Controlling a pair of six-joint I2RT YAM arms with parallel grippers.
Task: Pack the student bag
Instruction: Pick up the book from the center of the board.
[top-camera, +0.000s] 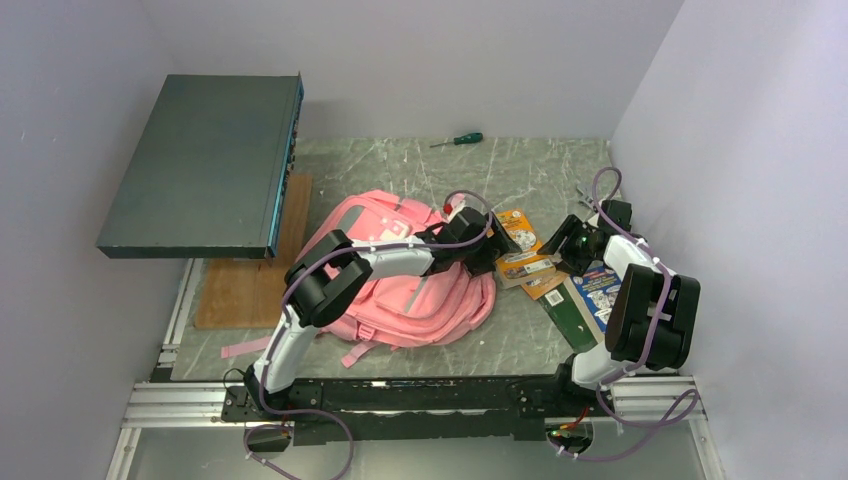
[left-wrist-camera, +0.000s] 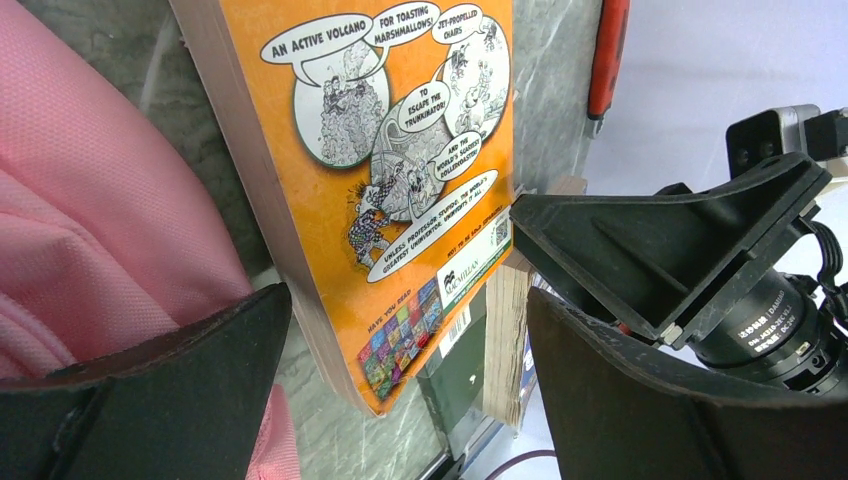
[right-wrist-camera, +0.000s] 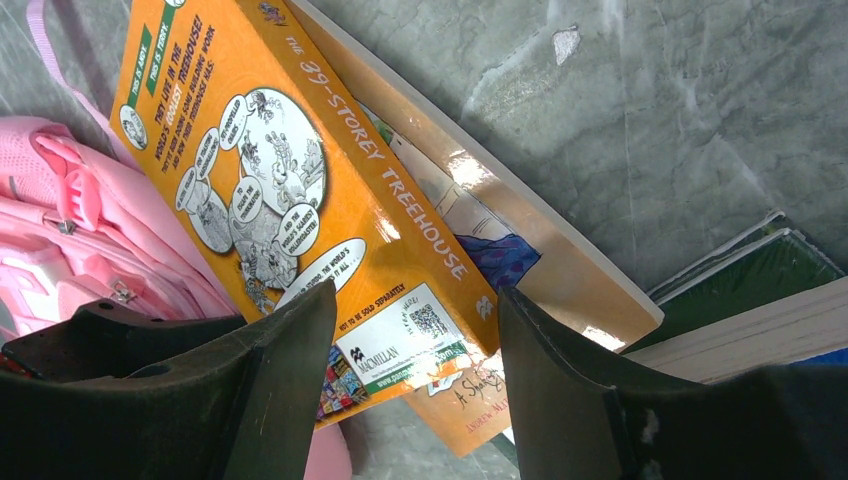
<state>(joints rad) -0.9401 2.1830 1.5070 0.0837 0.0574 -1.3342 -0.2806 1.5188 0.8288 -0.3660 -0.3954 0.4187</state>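
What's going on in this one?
Both arms are at the orange book, which is beside the student bag on the table, outside it. The left gripper is wide open, a finger either side of the book. The right gripper straddles its barcode corner; whether it grips is unclear. Underneath lie other books.
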